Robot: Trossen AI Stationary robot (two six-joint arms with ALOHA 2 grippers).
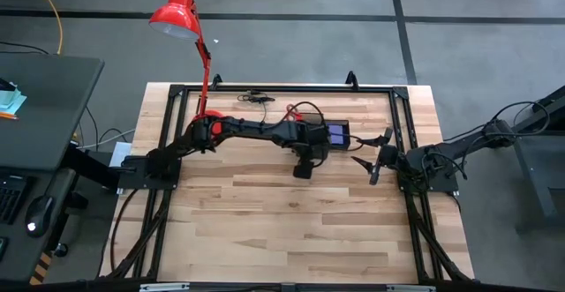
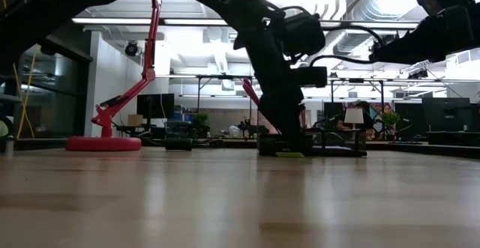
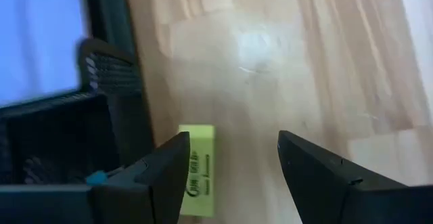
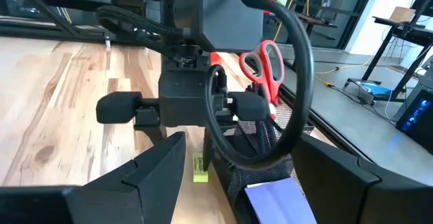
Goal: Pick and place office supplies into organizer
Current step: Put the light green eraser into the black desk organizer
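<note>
Yellow-green piece [image 3: 197, 171]: it lies flat on the wooden table [image 1: 291, 221], just beside the front wall of the organizer [image 1: 334, 138], not yet inside.
Left gripper [image 3: 230, 176]: it hangs low over the table beside the organizer; fingers are apart and hold nothing. One finger [image 3: 166, 176] is next to the piece, which sits off centre, toward the organizer side.
Reason for this pose, as I judge: the jaws are spread to straddle the small piece before closing; the organizer wall leaves little room.
Right gripper [image 1: 375, 161]: it waits on the other side of the organizer, jaws apart and empty, looking at the left arm.
Organizer contents: red-handled scissors [image 4: 265, 67] stand upright in the taller section; a purple note pad [image 1: 337, 134] lies in a low compartment.
Risk: the finger can catch the organizer wall.
</note>
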